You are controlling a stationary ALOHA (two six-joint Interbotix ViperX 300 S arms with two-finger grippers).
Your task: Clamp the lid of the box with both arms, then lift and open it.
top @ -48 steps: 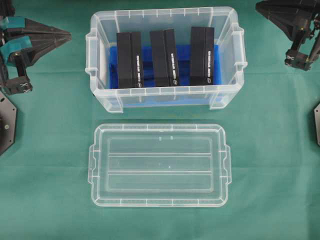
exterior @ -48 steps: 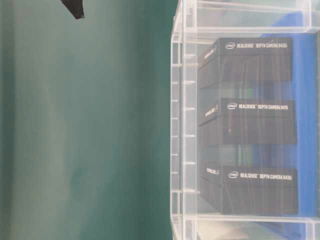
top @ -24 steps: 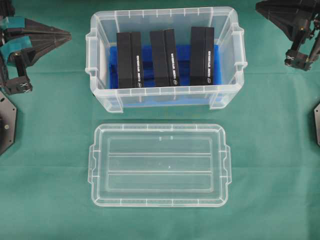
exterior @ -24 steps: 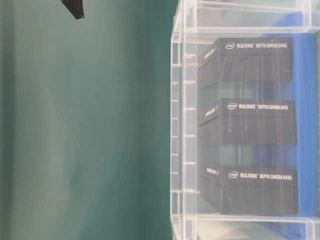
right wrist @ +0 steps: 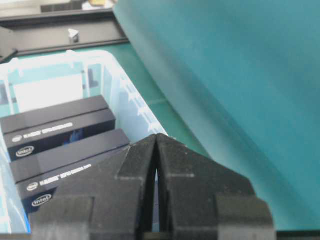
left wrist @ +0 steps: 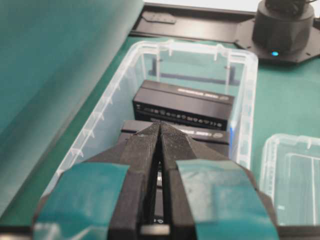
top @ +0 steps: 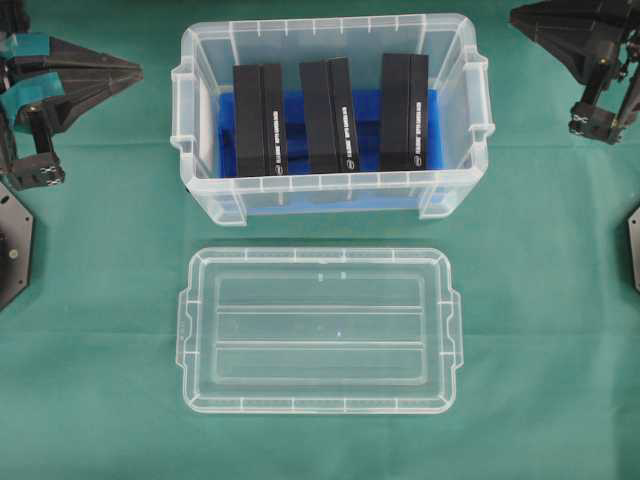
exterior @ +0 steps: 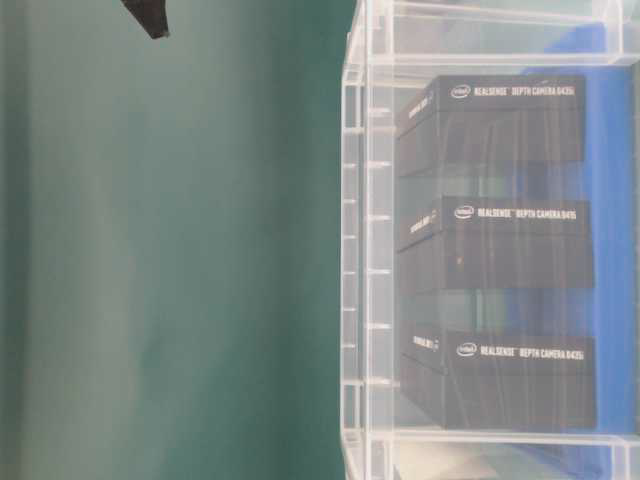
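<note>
Nothing had moved: the flat clear plastic lid (top: 318, 331) lay off my deep clear box (top: 328, 112); both pointed black grippers, left (left wrist: 159, 126) and right (right wrist: 156, 136), stayed pinched together, empty. I judged the job done.

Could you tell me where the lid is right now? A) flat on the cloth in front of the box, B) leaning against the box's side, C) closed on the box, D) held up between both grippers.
A: the lid lies flat on the green cloth, apart from the open box.

Both arms are black. The left arm (top: 55, 85) has pointy rough fingers (left wrist: 145, 150) with teal tape; the right arm's fingers (right wrist: 175, 165) are plain black.
</note>
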